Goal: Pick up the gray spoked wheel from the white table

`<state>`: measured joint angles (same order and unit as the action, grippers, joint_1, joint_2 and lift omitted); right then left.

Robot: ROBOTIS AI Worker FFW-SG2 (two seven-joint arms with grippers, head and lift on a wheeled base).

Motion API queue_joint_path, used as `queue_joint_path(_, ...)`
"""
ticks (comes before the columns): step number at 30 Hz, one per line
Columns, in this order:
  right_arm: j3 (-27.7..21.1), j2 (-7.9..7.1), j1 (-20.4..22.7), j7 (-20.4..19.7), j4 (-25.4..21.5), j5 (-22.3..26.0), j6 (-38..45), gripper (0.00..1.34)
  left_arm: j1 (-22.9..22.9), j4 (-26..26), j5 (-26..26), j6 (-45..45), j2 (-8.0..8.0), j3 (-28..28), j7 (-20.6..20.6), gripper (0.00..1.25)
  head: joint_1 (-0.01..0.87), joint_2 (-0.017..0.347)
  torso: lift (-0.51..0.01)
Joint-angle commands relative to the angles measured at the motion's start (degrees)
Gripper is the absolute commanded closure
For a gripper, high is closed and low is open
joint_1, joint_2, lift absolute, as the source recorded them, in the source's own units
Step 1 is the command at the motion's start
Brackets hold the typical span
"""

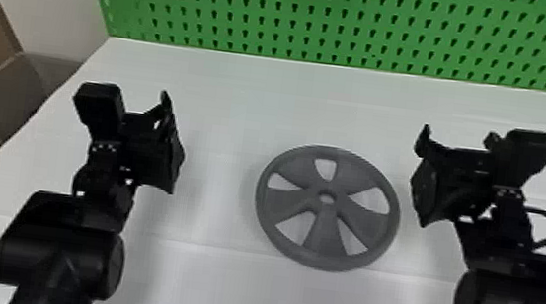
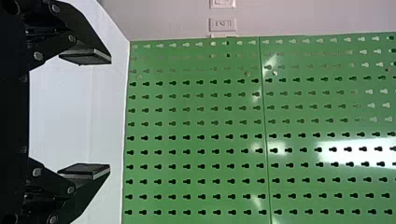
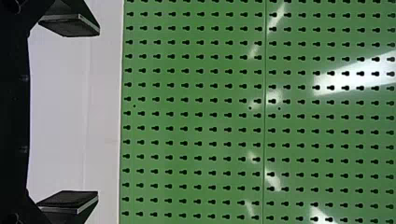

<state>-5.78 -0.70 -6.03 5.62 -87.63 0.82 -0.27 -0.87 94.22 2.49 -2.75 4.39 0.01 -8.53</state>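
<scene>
Gray spoked wheel [image 1: 326, 220] lies flat on bench [image 1: 211, 285] between your left gripper [image 2: 110, 114] and right gripper [image 3: 98, 113], apparently for reach by either; left partly open, right spread wide, both empty.

White glare on green pegboard [image 3: 196, 121]
</scene>
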Motion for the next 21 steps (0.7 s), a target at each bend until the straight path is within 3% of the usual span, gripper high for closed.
queue_joint_path(1, 0.2, 0.0, 0.0, 0.0, 0.0, 0.0, 0.1, 0.07, 0.1, 0.0, 0.2, -0.1, 0.01, 0.1, 0.0, 0.43, 0.779, 0.084, -0.094)
queue_joint_path(21, 0.2, 0.26, 0.1, 0.0, 0.0, 0.1, 0.2, 0.07, 0.2, 0.0, 0.4, -0.1, 0.01, -0.2, -0.1, 0.43, 0.779, 0.084, -0.094)
